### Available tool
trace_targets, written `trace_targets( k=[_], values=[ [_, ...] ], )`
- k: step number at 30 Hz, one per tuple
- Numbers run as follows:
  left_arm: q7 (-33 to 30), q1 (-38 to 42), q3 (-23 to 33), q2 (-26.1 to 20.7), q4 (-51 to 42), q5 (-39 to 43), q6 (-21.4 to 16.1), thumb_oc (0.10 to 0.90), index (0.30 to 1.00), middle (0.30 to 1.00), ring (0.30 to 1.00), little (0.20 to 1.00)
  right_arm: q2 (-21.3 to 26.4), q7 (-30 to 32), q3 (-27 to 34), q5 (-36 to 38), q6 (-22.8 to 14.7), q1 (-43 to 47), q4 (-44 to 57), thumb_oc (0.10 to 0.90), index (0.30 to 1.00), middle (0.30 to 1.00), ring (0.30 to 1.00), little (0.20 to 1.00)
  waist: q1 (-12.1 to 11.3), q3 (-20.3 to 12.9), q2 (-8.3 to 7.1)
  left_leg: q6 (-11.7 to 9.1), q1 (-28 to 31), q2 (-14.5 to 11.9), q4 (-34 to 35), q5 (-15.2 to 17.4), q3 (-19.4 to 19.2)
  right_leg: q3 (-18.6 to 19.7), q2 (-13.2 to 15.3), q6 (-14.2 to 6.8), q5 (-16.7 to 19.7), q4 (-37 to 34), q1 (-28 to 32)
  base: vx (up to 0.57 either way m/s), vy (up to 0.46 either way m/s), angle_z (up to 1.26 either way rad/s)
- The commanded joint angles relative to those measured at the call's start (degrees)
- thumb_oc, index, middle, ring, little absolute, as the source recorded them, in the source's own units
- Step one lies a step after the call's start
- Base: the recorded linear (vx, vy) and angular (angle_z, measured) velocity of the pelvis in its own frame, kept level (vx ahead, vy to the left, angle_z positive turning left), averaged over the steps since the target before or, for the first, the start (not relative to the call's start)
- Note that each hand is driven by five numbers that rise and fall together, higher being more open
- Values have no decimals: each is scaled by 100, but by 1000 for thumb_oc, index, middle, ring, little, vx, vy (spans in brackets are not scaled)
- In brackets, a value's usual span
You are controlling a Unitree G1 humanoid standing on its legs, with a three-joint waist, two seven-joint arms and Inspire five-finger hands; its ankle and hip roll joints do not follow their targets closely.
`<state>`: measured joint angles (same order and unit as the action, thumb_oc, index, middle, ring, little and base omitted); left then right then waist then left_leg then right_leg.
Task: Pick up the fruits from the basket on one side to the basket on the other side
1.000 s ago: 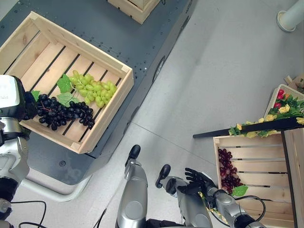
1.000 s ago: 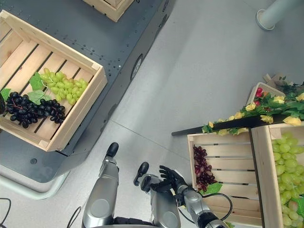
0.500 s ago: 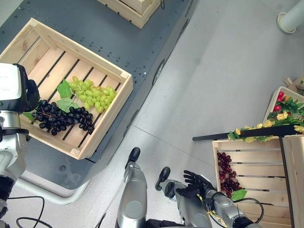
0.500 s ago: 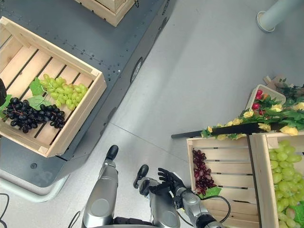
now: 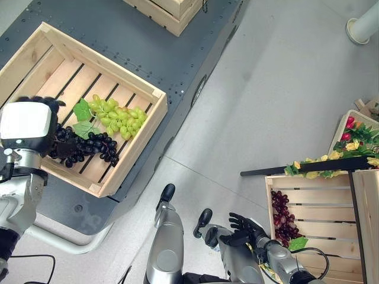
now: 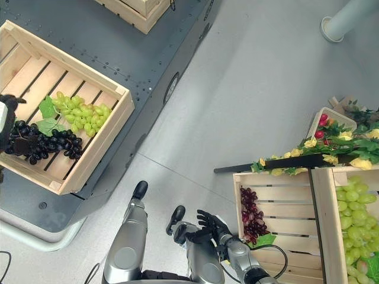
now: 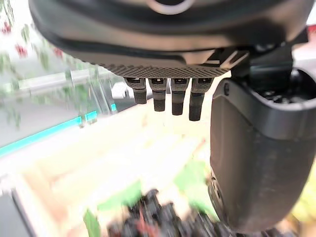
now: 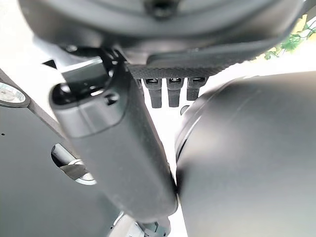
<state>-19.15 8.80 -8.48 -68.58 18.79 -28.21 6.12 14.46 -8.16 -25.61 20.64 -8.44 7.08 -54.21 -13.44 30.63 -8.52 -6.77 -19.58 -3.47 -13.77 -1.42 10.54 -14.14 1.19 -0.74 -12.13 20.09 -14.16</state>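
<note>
A wooden crate (image 5: pixel 135 148) on a dark platform at the left holds a bunch of green grapes (image 5: pixel 118 115) and a bunch of black grapes (image 5: pixel 92 147). My left hand (image 5: pixel 46 102) hovers over the left end of the black bunch. In the left wrist view its fingers (image 7: pixel 170 96) are straight and the thumb stands apart, with the black grapes (image 7: pixel 158 217) just below. At the lower right, a second crate (image 5: pixel 308 177) holds red grapes (image 5: pixel 283 216). Beside that crate, low and close to my body, my right hand (image 5: pixel 244 226) is open and holds nothing.
A black bar with yellow flowers and leaves (image 5: pixel 323 163) lies across the right crate's far edge. Further right is a crate of green grapes (image 6: pixel 355 201) and a small basket of red flowers (image 5: pixel 354 127). Another wooden crate (image 5: pixel 169 9) and a pillar base (image 5: pixel 361 23) lie beyond.
My left hand has moved from the crate's left edge inward, over the black grapes. The right hand has hardly moved. The camera shifted slightly.
</note>
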Motion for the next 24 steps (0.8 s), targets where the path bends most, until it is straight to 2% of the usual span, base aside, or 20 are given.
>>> trace_targets(
  k=[1, 6, 11, 18, 24],
  values=[
    [453, -35, 653, -84, -410, 277, 54, 800, 900, 900, 900, 900, 271, -21, 139, -14, -100, -630, 219, 800, 900, 900, 900, 900, 163, -120, 457, 557, -677, 781, -281, -131, -445, -116, -314, 186, 465, -561, 401, 0, 0, 0],
    [1408, -41, 570, -121, -455, 647, 94, 800, 900, 900, 900, 900, 353, -7, 173, 31, -105, -629, 279, 800, 900, 900, 900, 900, 173, -84, 493, 534, -748, 756, -238, -210, -442, -173, -331, 185, 490, -541, 320, -6, -2, 0],
    [1551, 38, 457, -88, -318, 649, 176, 800, 900, 900, 900, 900, 350, 14, 151, 49, -112, -639, 310, 800, 900, 900, 900, 900, 168, -84, 459, 525, -819, 733, -264, -212, -460, -181, -363, 178, 480, -533, 293, -27, -22, 2],
    [1082, 354, 148, -70, 163, 542, 97, 800, 900, 900, 900, 900, 304, -21, 51, 60, -116, -622, 316, 800, 900, 900, 900, 900, 191, -84, 365, 527, -851, 674, -349, -190, -488, -164, -414, 189, 469, -486, 307, 0, 0, 0],
    [257, 601, -151, 188, 989, 229, 159, 800, 900, 900, 900, 900, 259, -30, -92, 89, -95, -586, 304, 800, 900, 900, 900, 900, 232, -107, 236, 556, -880, 618, -455, -136, -534, -103, -462, 200, 482, -503, 347, 0, 2, -1]
  ],
)
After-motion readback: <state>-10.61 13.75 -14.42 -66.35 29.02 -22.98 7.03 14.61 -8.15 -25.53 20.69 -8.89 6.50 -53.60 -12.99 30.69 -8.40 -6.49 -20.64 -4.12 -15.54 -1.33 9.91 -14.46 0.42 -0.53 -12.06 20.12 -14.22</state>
